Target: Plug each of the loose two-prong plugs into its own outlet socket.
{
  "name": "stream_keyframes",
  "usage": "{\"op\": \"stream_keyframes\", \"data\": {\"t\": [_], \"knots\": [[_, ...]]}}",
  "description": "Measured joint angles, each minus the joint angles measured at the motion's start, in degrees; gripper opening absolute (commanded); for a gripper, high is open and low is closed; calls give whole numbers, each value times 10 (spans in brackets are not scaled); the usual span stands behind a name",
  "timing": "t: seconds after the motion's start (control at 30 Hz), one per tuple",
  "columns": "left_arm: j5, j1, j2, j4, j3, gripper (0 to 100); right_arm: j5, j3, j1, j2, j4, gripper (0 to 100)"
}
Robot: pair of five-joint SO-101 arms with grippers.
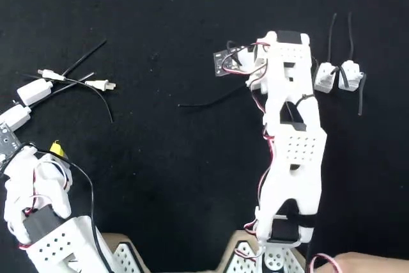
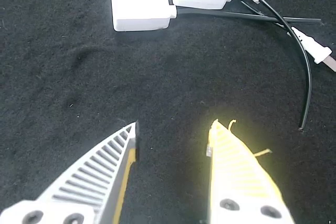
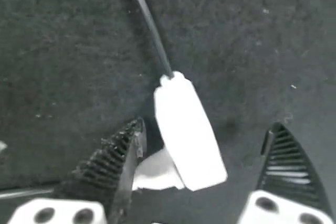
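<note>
My right gripper [image 3: 206,126] sits out toward twelve o'clock on the table [image 1: 160,158]. Its jaws are spread wide and grip nothing, and they straddle a white corded body [image 3: 186,135] that lies tilted between them, closer to one finger. A second white piece [image 3: 152,176] peeks from under it, and I cannot tell whether the two are mated. Its black cord [image 1: 204,101] runs off toward nine o'clock. I judge the step in hand to be taking hold of this body. I would first centre the jaws on it and line them across its flat sides rather than its ends. Then I would close well back from the cord exit, leaving the nose free for seating. My left gripper [image 2: 173,124] is likewise spread and empty at about eight o'clock, just short of two white socket blocks [image 2: 142,10]. Two loose two-prong plugs [image 2: 312,51] lie just beyond with their cords tangled. Two more white pieces [image 1: 337,76] rest at two o'clock, and I would leave them be.
</note>
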Motion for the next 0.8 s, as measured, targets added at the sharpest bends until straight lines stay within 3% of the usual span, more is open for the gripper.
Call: {"op": "stream_keyframes", "data": {"t": [0.13, 0.27, 0.5, 0.63, 0.8], "knots": [[0, 0, 0, 0, 0, 224, 0, -33, 0, 26, 0, 5], [0, 0, 0, 0, 0, 224, -3, -51, 0, 53, -3, 8], [0, 0, 0, 0, 0, 224, -79, -118, 2, 59, 29, 10], [0, 0, 0, 0, 0, 224, -222, -200, 1, 59, 101, 11], [0, 0, 0, 0, 0, 224, -501, -272, 21, 58, 142, 11]]}}
